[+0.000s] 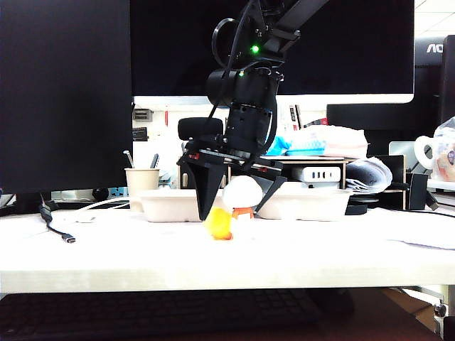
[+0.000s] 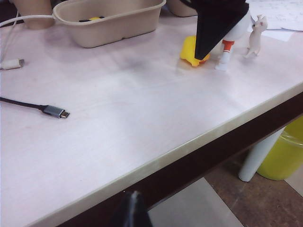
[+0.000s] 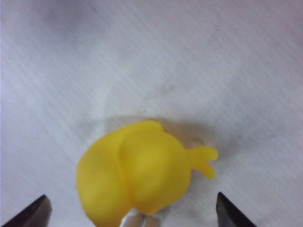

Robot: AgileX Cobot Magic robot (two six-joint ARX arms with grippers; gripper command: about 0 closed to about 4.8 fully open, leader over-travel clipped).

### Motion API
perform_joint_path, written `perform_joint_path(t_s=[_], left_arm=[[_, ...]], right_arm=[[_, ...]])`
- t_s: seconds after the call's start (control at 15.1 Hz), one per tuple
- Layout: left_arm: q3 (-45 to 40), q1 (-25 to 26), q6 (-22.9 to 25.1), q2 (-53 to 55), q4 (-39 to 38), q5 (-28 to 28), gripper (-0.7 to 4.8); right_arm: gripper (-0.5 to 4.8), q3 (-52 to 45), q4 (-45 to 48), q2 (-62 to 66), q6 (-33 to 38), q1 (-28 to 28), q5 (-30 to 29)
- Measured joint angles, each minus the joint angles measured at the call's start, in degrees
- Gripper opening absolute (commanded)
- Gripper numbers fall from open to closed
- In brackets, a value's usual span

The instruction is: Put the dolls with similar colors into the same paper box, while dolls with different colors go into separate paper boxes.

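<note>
Right wrist view: right gripper [image 3: 132, 210] fingers apart, straddling yellow doll [image 3: 135, 179] on table [image 3: 142, 56]; left gripper's fingers: shut.

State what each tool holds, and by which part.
Nothing. The right tool stands open astride the yellow doll on the table; the left tool is off the table, shut.

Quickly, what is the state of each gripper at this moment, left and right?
Left gripper: at the table edge, only a dark tip shows; shut, holding nothing.
Right gripper: open, jaws wide on either side of the yellow doll, holding nothing.
</note>
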Motion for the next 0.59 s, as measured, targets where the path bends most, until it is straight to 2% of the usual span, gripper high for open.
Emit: perform_joint_path(t_s=[0.07, 0.13, 0.33, 0.4, 0.46, 0.59], left_arm=[[0.00, 0.00, 0.00, -0.02, 0.00, 0.00, -0.05], [0.00, 0.00, 0.00, -0.02, 0.00, 0.00, -0.05], [0.00, 0.00, 0.00, 0.00, -0.02, 0.00, -0.05], [0.00, 0.00, 0.00, 0.00, -0.02, -0.02, -0.05], [0.00, 0.00, 0.00, -0.02, -0.02, 0.00, -0.05], [0.00, 0.00, 0.00, -0.02, -0.04, 0.00, -0.05]], right_arm=[[4.58, 0.02, 0.44, 0.00, -0.02, 0.00, 0.00], [4.19, 0.02, 0.83, 0.22, -0.02, 0.00, 0.00], [4.10, 0.02, 1.44, 1.97, -0.07, -0.02, 0.00], [3.76, 0.04, 1.46, 2.40, -0.09, -0.02, 0.09], [3.10, 0.04, 1.60, 2.40, -0.07, -0.02, 0.07], [2.99, 0.04, 1.75, 2.51, -0.09, -0.02, 0.07]])
